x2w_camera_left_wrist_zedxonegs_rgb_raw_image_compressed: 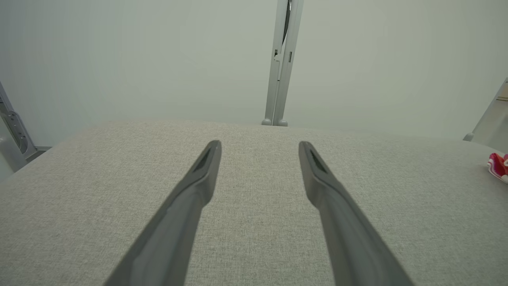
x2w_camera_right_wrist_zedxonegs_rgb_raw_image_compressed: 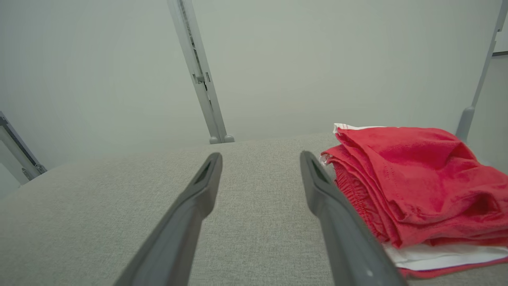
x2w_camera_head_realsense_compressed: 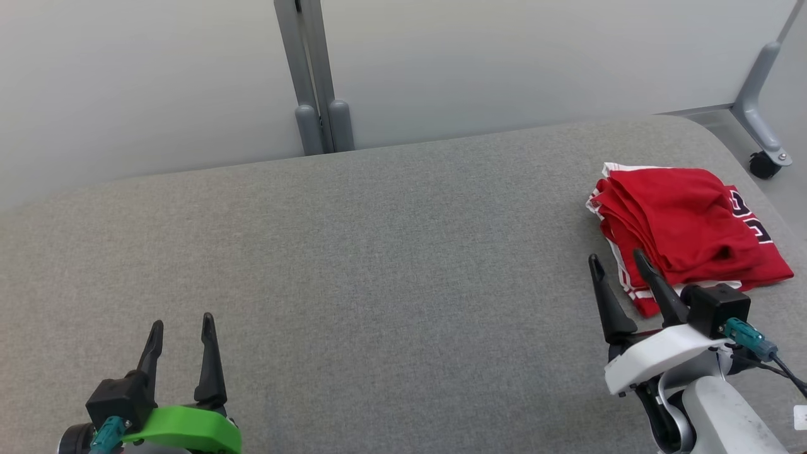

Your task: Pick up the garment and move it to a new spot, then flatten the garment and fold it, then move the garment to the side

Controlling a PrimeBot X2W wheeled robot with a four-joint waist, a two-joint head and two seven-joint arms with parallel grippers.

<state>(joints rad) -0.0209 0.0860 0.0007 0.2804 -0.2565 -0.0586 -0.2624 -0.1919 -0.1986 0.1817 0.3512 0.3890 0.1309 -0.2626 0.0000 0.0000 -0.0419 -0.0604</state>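
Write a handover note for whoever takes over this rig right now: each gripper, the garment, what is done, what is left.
Left gripper: open, empty, over bare table.
Right gripper: open, empty, close beside the red garment, no grip.
The red garment lies in folded layers at the table's right end.
Done: looks folded and set aside, though rumpled; cannot confirm.
Left: if unstarted, every step; otherwise nothing.

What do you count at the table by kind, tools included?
Red garment, folded: 1
Tools: 2, left tool and right tool, both open and empty
Total: 3
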